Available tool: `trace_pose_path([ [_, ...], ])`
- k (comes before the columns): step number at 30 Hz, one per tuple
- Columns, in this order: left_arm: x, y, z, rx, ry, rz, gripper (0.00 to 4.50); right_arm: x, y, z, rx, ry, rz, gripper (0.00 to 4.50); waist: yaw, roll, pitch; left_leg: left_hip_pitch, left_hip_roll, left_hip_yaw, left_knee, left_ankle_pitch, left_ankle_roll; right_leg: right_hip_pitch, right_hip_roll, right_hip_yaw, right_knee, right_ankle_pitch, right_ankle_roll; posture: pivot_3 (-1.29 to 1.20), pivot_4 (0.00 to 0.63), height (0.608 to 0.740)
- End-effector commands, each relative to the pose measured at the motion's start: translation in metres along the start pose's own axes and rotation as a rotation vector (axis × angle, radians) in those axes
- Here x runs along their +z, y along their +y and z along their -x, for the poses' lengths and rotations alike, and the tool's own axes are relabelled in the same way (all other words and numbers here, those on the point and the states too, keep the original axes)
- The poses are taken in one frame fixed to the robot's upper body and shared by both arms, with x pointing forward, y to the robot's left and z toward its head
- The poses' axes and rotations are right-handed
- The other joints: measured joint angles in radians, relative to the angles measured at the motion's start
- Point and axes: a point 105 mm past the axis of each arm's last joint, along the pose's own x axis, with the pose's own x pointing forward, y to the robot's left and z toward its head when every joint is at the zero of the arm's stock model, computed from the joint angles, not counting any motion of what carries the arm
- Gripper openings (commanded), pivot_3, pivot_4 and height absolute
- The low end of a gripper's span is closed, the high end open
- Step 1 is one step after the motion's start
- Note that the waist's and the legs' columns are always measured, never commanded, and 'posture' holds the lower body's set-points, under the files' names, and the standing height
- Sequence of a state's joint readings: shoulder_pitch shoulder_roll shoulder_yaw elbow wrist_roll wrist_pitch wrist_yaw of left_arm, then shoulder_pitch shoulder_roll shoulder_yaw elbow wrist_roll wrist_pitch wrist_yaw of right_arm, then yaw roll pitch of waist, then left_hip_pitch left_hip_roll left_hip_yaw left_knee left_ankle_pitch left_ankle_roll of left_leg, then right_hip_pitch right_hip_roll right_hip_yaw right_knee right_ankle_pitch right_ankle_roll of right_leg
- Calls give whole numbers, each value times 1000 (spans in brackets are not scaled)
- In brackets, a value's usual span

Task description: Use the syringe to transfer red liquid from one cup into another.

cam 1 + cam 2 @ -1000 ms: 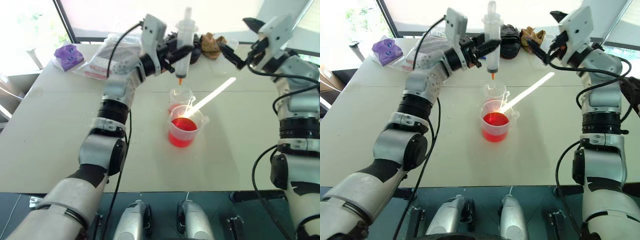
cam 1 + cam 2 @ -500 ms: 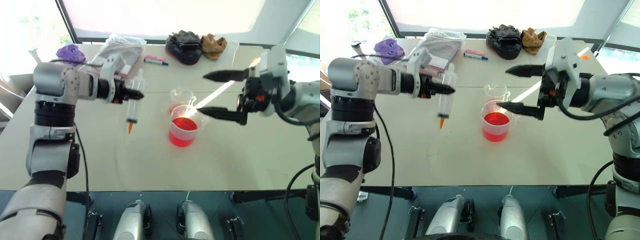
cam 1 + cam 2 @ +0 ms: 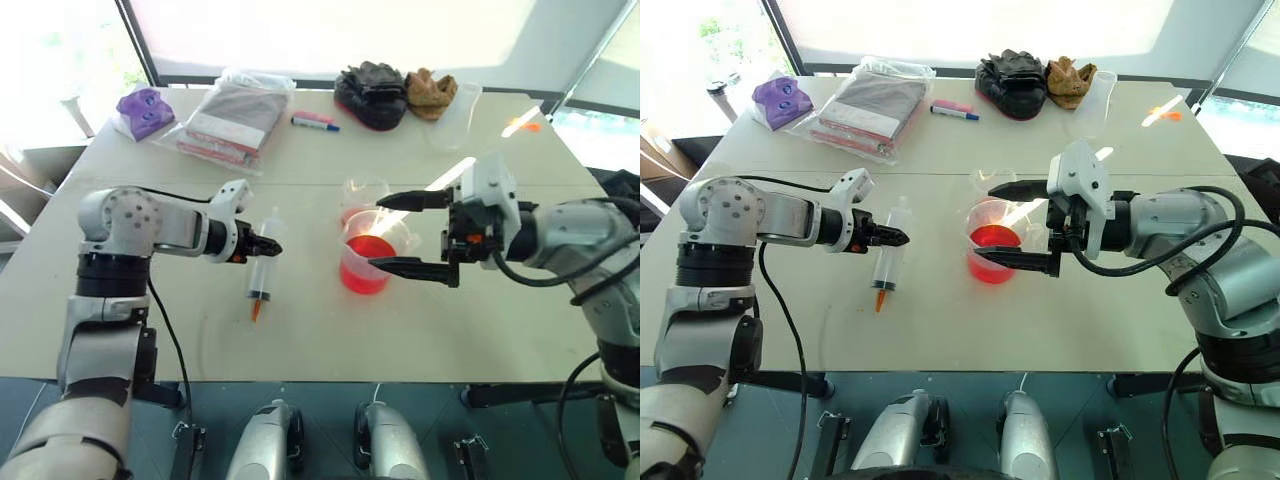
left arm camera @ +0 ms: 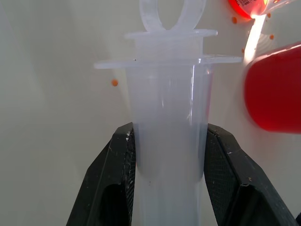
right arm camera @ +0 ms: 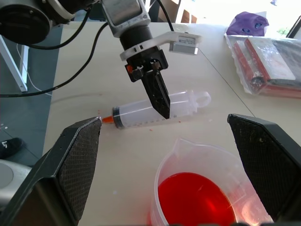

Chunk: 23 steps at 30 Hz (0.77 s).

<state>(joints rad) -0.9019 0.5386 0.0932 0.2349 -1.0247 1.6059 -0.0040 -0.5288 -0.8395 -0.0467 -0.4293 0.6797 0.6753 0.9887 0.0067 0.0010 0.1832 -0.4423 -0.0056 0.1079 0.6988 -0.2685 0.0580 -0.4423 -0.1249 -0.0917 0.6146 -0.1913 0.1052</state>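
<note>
My left jaws (image 3: pixel 270 246) pinch the syringe (image 3: pixel 262 272) barrel, which lies flat on the table (image 3: pixel 520 320) well left of the handled beaker (image 3: pixel 370 262), orange tip toward me. Barrel looks empty. My right jaws (image 3: pixel 395 232) are spread as wide as they go, holding nothing, straddling the beaker's right side. Red liquid (image 3: pixel 366 250) sits in the beaker; the smaller cup (image 3: pixel 361 193) is touching or just behind it, with a little red at the bottom. Judgement: putting the syringe down after a transfer. Next: let go of the barrel, lift the left arm clear without rolling it.
</note>
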Motion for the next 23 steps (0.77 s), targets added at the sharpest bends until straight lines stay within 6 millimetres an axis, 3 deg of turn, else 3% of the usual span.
trace_pose_path([
  [1, 3, 4, 6, 31, -19, 21, 3100, 7, 1, 0, -19, -22, 36, 4500, 2, 0, 0, 0, 0, 0, 0, 0, 0, 0, 0, 0, 0, 0, 0, 0, 150, 740],
  [7, 8, 2, 10, 61, -60, 3, 4482, 3, -1, 0, -45, -15, 32, 4500, 6, 0, 0, 0, -1, 0, 0, 0, 0, 0, 1, -1, 0, 0, 0, 0, 150, 740],
  [12, 42, -18, 38, 55, -392, -200, 4482, -4, -9, 10, -98, 16, 31, 4500, 4, 0, 0, 0, -1, 0, 0, 0, -1, 0, 1, -1, 0, 0, 0, 0, 150, 740],
  [18, 29, -26, 66, 37, -548, -415, 4482, 4, -32, 42, -257, -16, -11, 4500, 1, 1, 0, 0, -1, 1, -2, 1, -2, -1, 0, -1, -1, -1, -5, 0, 150, 740],
  [23, 4, -14, 76, 70, -613, -388, 4482, 10, -39, 56, -362, -122, -103, 4500, 3, 1, 0, 0, 0, 1, -4, 1, -2, -1, -1, 0, -3, -1, -6, 0, 150, 740],
])
